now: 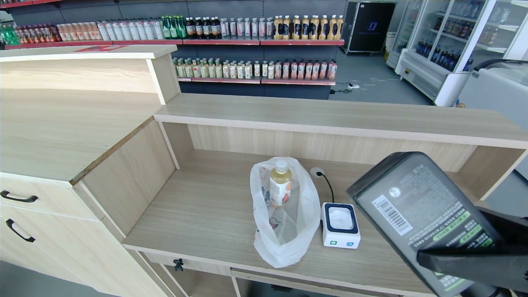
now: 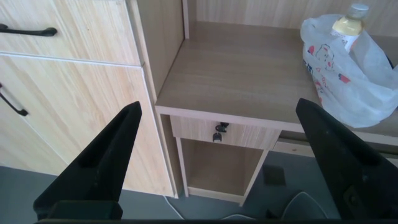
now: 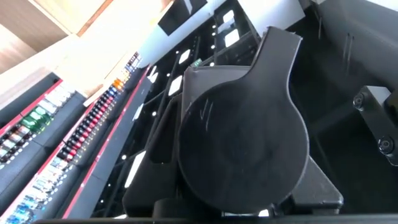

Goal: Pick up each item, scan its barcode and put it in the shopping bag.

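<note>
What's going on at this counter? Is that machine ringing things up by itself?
Pretty much: a two-armed robot is working a shop checkout. Its right gripper holds a dark flat package up above the wooden counter, with the barcode label facing upward, off to the right of the small white scanner. A white shopping bag stands beside the scanner with a bottle already inside. The left gripper is open and empty, low by the counter's front left corner.

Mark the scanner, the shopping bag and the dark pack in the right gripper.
scanner (image 1: 340,217), head view, middle of its top window.
shopping bag (image 1: 308,212), head view, wall beside the scanner.
dark pack (image 1: 420,208), head view, middle of its printed face.
</note>
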{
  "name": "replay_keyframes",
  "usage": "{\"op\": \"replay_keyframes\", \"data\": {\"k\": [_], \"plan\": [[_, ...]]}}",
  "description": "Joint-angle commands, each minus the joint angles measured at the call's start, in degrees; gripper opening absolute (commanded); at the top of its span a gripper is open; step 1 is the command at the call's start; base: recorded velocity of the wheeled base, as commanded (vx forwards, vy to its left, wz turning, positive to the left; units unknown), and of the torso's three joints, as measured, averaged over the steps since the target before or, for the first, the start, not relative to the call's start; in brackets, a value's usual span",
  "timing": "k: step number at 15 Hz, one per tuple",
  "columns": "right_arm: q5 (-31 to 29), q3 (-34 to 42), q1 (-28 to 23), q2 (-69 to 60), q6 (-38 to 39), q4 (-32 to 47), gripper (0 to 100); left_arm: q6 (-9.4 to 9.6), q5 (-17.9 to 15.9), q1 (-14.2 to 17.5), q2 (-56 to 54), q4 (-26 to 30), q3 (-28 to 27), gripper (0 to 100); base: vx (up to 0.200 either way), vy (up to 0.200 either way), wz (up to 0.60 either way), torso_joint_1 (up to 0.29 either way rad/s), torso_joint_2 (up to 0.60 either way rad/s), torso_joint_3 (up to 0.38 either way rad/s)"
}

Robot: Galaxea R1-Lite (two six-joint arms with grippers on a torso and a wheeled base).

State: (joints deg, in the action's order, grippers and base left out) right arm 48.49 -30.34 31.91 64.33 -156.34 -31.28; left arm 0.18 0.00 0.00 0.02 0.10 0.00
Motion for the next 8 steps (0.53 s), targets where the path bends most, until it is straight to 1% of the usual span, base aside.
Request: {"op": "replay_keyframes", "data": {"k": [1, 8], "plan": [[0.02, 0.11, 0.17, 0.89, -0.01, -0.01, 0, -0.01, 0.0, 0.0, -0.02, -0.01, 0.0, 100, 0.0, 0.0, 0.0, 0.0, 0.0, 0.0], [0.02, 0.28, 0.17, 1.5, -0.19, -0.01, 0, -0.01, 0.0, 0.0, -0.02, -0.01, 0.0, 100, 0.0, 0.0, 0.0, 0.0, 0.0, 0.0]]}}
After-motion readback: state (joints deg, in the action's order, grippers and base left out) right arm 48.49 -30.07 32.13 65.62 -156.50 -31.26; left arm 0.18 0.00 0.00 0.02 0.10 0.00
